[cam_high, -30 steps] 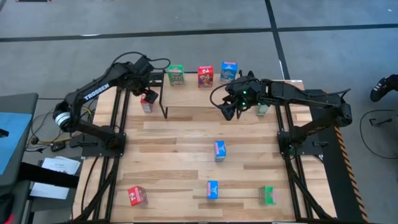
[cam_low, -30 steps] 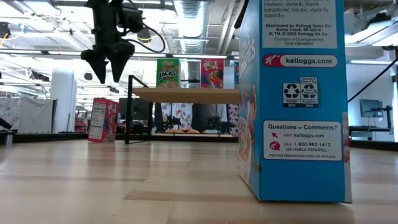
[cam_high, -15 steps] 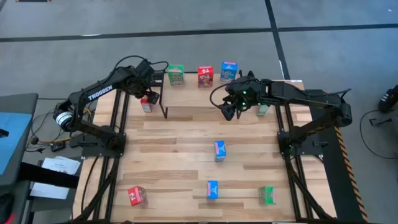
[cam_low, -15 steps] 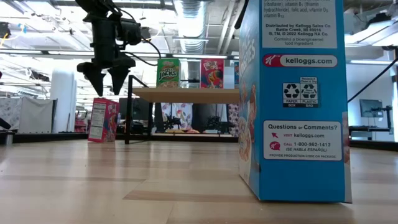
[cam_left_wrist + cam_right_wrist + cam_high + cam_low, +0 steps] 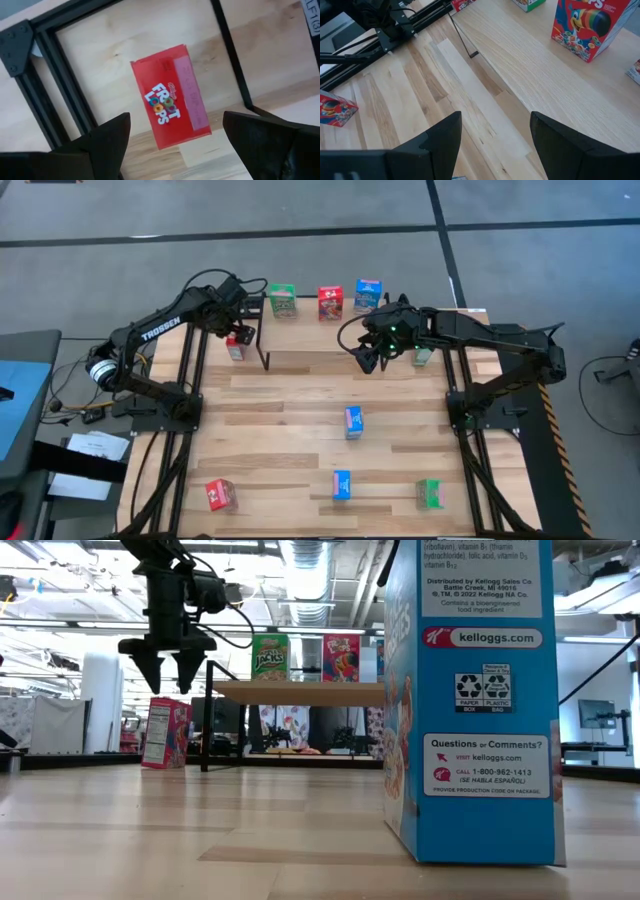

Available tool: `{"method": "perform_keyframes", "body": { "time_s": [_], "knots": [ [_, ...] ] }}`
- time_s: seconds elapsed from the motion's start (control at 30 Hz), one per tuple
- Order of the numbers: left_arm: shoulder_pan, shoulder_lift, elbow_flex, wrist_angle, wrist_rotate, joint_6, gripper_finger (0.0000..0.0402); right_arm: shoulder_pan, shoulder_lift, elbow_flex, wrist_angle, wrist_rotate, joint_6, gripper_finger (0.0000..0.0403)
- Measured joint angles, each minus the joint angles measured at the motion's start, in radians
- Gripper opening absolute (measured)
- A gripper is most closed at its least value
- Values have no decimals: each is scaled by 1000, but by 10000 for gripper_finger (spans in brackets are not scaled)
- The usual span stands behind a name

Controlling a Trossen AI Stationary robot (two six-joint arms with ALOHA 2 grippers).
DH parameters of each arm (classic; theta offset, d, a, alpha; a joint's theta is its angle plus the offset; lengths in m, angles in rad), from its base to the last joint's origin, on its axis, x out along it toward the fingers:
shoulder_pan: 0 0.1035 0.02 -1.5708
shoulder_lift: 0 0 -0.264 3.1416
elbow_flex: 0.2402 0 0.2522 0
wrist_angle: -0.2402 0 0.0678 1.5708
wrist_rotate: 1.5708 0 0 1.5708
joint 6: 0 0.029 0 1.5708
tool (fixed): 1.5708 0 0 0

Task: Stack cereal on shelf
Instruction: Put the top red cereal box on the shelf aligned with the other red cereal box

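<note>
- My left gripper (image 5: 168,675) hangs directly above the red box (image 5: 171,103) that stands on the table (image 5: 290,420) just beside the left end of the shelf (image 5: 320,338). The fingers are spread wide and hold nothing.
- In the left wrist view the box lies between my two fingers (image 5: 107,137), but it is turned at an angle to them. I think I should rotate the wrist a little first, so the pads meet the two flat faces and not the corners.
- Then I should go down straight, until the fingers are on both sides of the upper part of the box, and close gently; the cardboard probably bends easily.
- The black leg of the shelf is near the box, so the descent must stay clear of it.
- On the shelf already stand a green box (image 5: 283,301), a red one (image 5: 331,303) and a blue one (image 5: 367,295).
- My right gripper (image 5: 368,358) waits over the right end of the shelf, open and empty.
</note>
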Motion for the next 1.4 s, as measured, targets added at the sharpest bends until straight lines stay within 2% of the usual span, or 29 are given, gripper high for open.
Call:
{"method": "perform_keyframes", "body": {
  "time_s": [0.33, 0.73, 1.1, 1.4],
  "knots": [
    [6, 9, 0, 5, -37, -58, 306, 10, 0, 0, 0, 0, 0, 260],
    [12, 42, -1, 40, -1, -52, 306, 34, 0, 0, -2, 0, 0, 260],
    [13, 42, -1, 36, -19, -58, 306, 34, 0, 0, -2, 0, 0, 260],
    [17, 41, -88, 110, -5, -66, 306, 34, 0, 0, -1, 0, 1, 260]
  ]
}}
